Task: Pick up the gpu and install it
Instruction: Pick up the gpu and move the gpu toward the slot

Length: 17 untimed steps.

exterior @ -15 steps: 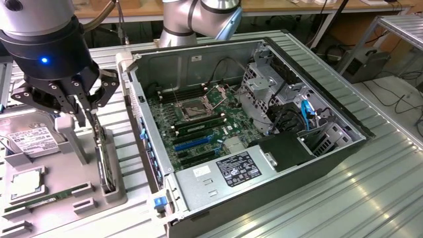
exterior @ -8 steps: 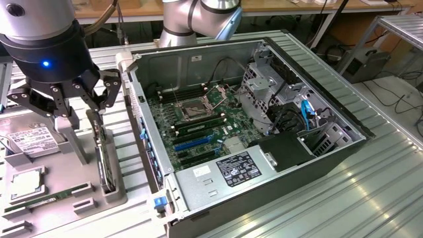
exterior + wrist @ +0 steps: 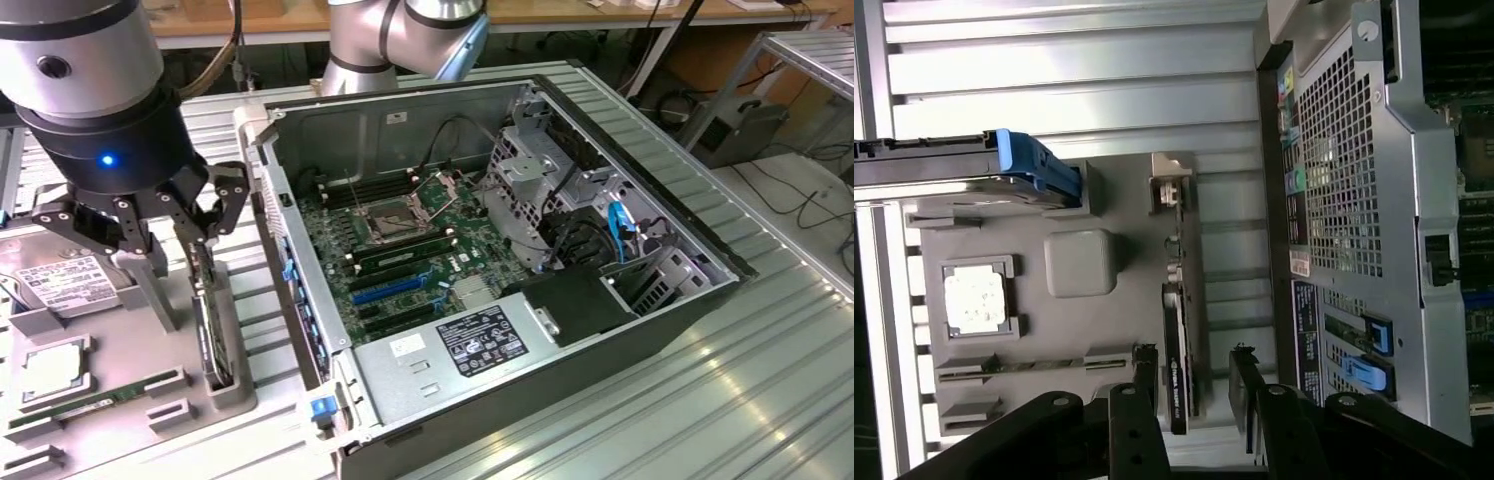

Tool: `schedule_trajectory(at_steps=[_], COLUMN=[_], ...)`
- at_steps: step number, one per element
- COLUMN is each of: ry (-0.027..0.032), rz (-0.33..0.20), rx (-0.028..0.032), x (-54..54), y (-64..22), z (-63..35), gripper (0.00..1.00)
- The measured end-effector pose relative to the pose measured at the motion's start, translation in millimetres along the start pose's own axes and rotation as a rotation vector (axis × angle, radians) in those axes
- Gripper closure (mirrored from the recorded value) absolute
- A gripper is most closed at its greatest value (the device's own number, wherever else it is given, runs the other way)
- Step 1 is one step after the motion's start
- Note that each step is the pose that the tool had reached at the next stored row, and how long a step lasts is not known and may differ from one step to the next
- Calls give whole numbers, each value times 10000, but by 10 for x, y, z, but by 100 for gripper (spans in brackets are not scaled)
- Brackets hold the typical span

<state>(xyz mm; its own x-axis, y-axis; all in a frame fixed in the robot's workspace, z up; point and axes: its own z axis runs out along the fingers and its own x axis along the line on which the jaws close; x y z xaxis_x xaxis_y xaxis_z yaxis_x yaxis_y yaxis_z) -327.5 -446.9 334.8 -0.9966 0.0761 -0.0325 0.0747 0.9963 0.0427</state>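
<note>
The gripper [image 3: 1192, 352] hangs, jaws wide open and empty, astride the upright gpu [image 3: 1176, 340], which sits off-centre, so closing may skew it in its grey holder [image 3: 1079, 262].

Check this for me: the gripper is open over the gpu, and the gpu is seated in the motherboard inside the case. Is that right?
Not quite. The gpu is not in the motherboard. It stands on edge in the grey holder outside the case, as the exterior view shows. The gripper is indeed open over it.
</note>
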Motion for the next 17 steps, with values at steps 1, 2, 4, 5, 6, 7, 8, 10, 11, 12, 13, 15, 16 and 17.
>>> schedule_trajectory(at_steps=[1, 2, 4, 5, 6, 7, 8, 10, 11, 12, 13, 15, 16, 17], ry=[1, 1, 1, 1, 1, 1, 1, 1, 1, -2, -3, -5, -5, -5], rz=[1, 0, 0, 0, 1, 1, 0, 0, 0, 0, 0, -1, -1, 0], rx=[0, 1, 1, 1, 1, 1, 1, 1, 1, 0, 0, 0, 0, 1], x=[2, 4, 6, 7, 11, 14, 18, 25, 28, 30, 33, 39, 44, 48], y=[-4, -9, -15, -18, -22, -25, -30, -38, -42, -46, -48, -54, -57, -58], z=[30, 62, 98, 113, 134, 151, 170, 206, 224, 242, 261, 311, 338, 357], gripper=[58, 58, 58, 58, 58, 58, 58, 58, 58, 58, 58, 58, 58, 58])
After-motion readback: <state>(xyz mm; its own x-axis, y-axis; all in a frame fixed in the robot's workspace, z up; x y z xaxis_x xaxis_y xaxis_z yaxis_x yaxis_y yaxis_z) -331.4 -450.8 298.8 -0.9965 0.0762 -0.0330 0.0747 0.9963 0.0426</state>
